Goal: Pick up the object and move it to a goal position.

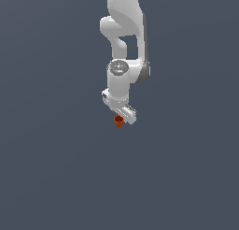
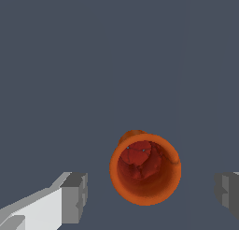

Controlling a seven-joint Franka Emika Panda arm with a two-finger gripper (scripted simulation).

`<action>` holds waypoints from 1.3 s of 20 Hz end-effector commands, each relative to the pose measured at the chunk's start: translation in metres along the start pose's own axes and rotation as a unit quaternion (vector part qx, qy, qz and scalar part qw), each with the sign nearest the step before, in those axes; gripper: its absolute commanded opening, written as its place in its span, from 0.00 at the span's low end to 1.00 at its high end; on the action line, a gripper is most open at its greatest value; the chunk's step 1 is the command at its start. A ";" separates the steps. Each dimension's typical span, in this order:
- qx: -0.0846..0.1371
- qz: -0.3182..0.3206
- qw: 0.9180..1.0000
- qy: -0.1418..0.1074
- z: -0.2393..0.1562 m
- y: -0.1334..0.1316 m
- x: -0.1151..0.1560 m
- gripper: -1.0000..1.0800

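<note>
The object point(image 2: 145, 168) is a small orange-red item that looks like a round hollow cup with a darker red inside. In the wrist view it lies between my two grey fingertips point(image 2: 74, 196), with a gap on each side. My gripper point(image 2: 150, 195) is open and nothing touches the object. In the exterior view the white gripper point(image 1: 122, 116) hangs from the arm directly over the object point(image 1: 119, 121), which peeks out just below it. Whether the object rests on the floor cannot be told from these views.
A plain dark grey-blue surface point(image 1: 56, 168) fills both views. The white arm point(image 1: 123, 32) comes down from the top of the exterior view. No other objects or goal marker show.
</note>
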State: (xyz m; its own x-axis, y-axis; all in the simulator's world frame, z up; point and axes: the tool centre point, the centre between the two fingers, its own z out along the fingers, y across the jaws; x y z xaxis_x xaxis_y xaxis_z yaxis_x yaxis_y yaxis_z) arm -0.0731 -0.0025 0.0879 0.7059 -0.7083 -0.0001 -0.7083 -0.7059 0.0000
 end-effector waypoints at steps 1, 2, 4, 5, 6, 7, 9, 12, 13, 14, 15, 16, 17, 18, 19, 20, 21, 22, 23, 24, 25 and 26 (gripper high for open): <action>0.000 0.000 1.000 0.000 0.003 0.000 0.000 0.96; 0.000 0.000 1.000 0.000 0.005 0.000 0.000 0.96; 0.000 0.001 1.000 0.000 0.011 0.001 0.000 0.96; 0.000 0.001 1.000 0.000 0.016 0.001 -0.001 0.96; 0.000 0.001 1.000 0.000 0.021 0.001 -0.001 0.96; 0.000 0.001 1.000 0.000 0.026 0.001 -0.001 0.96; 0.000 0.002 1.000 0.000 0.036 0.001 -0.001 0.96; 0.000 0.002 1.000 0.000 0.046 0.001 -0.001 0.96; 0.000 0.002 1.000 0.000 0.047 0.001 -0.001 0.96; 0.000 0.002 1.000 0.000 0.049 0.001 -0.001 0.96; 0.000 0.002 1.000 0.000 0.050 0.001 -0.001 0.96; 0.000 0.002 1.000 0.000 0.050 0.001 -0.001 0.96; 0.000 0.002 1.000 0.000 0.050 0.001 -0.001 0.00; 0.000 0.002 1.000 0.000 0.050 0.001 -0.001 0.00; 0.000 0.002 1.000 0.000 0.050 0.001 -0.001 0.00; 0.000 0.002 1.000 0.000 0.050 0.001 -0.001 0.00; 0.000 0.002 1.000 0.000 0.050 0.001 -0.001 0.00; 0.000 0.002 1.000 0.000 0.050 0.001 -0.001 0.00; 0.000 0.002 1.000 0.000 0.050 0.001 -0.001 0.00; 0.000 0.002 1.000 0.000 0.050 0.001 -0.001 0.00; 0.000 0.002 1.000 0.000 0.050 0.001 -0.001 0.00; 0.000 0.002 1.000 0.000 0.050 0.001 -0.001 0.00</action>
State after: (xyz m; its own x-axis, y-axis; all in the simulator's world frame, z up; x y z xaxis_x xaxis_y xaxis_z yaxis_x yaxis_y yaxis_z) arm -0.0736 -0.0021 0.0388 0.7028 -0.7113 0.0006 -0.7113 -0.7028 -0.0011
